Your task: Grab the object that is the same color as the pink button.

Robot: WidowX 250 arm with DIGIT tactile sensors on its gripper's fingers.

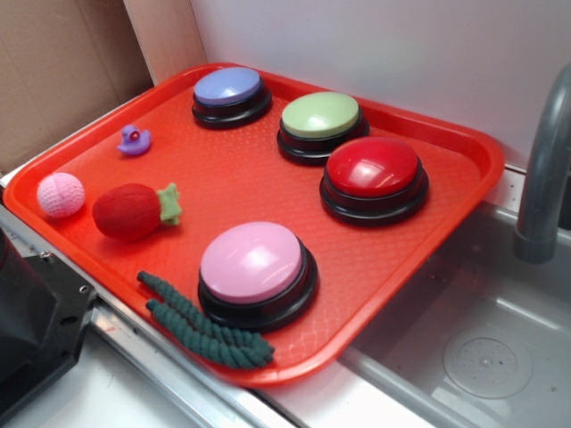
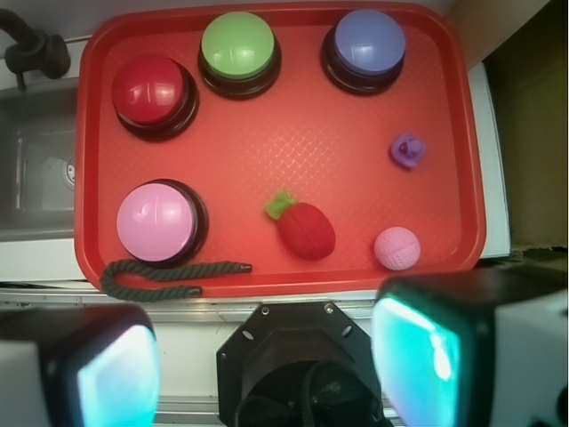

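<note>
Red plastic fills your wrist view: the tray point(image 2: 293, 133) spreads out ahead of the gripper point(image 2: 267, 360), whose two pads frame the bottom of the frame with a broad gap between them, so you are wide open and holding nothing. You are back off the tray's near edge, not over it yet.

Four big dome buttons next. The pink button point(image 2: 157, 221) sits ahead and to your left pad's side, close to the near rim. Beyond it, further out on that side, is the red button point(image 2: 148, 92). The green button point(image 2: 236, 47) is at the far rim, roughly straight ahead, and the lavender button point(image 2: 364, 44) is far out toward your right pad's side.

Now the dark green rope point(image 2: 169, 273), doubled along the near rim just in front of the pink button's base, touching or nearly touching it; the exterior view shows it tucked against the base.

Smaller still: the red knitted strawberry point(image 2: 305, 229), almost dead ahead of the gap between your pads, leaves pointing away and left.

Your target, the pink yarn ball point(image 2: 396, 247), lies just right of the strawberry, apart from it, directly ahead of your right pad and near the tray's near rim.

Last, the tiny purple duck point(image 2: 408, 149) sits beyond the ball, same side.
</note>
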